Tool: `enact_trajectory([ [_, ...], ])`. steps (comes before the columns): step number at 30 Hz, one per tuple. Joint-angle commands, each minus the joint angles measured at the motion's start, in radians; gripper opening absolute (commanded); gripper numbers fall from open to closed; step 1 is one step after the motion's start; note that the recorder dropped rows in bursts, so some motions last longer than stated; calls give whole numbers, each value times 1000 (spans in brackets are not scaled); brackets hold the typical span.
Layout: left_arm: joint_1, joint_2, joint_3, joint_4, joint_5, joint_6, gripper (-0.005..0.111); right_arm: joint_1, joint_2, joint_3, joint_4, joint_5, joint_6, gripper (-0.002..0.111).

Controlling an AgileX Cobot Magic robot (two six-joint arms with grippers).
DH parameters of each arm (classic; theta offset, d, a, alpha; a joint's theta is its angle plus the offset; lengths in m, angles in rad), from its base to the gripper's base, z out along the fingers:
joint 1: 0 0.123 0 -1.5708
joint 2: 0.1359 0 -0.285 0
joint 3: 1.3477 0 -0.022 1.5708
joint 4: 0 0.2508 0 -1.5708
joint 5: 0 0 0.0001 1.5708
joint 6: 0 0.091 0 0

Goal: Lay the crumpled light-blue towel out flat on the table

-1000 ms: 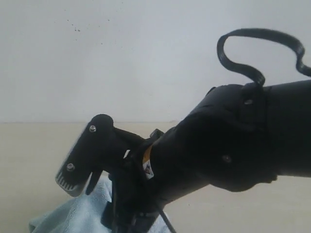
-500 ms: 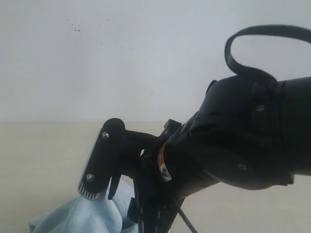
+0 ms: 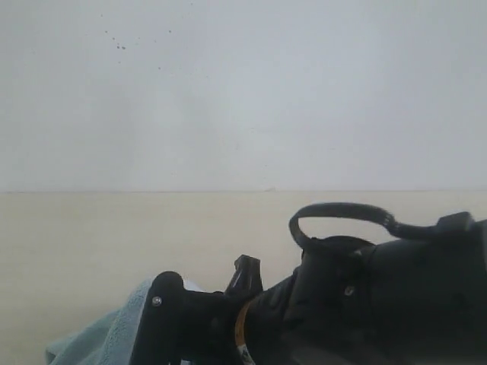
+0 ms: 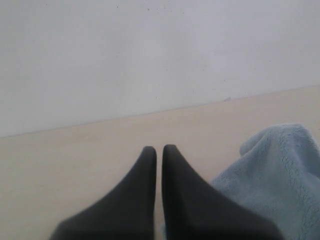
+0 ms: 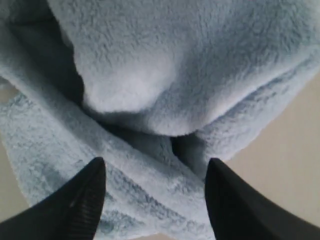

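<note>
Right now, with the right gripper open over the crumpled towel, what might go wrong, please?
The open right gripper hovers over several overlapping folds of the towel; closing here may pinch many layers, so lifting could drag the bundle instead of unfolding it. The left gripper is shut beside the towel, holding nothing, so nothing anchors it.

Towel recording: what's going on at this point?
A two-armed robot is working on a crumpled light-blue towel lying on a beige table. The right claw is open and low over the heap, its fingers on either side of a thick fold but not closed on it. The left claw is shut and empty, over bare table beside the towel. The towel is bunched up, not yet spread.
</note>
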Motion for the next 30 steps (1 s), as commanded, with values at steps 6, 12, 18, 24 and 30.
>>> enact_trajectory([
  [6,-4,-4,4,-2,-8,-8,4,-3,83,5,6,-49,-4,57],
  [12,-4,-4,4,-2,-8,-8,4,-3,71,5,32,-15,-4,53],
  [18,-4,-4,4,-2,-8,-8,4,-3,68,5,72,6,-4,8],
  [24,-4,-4,4,-2,-8,-8,4,-3,20,5,115,8,-4,1],
  [30,-4,-4,4,-2,-8,-8,4,-3,-120,5,144,35,-4,1],
])
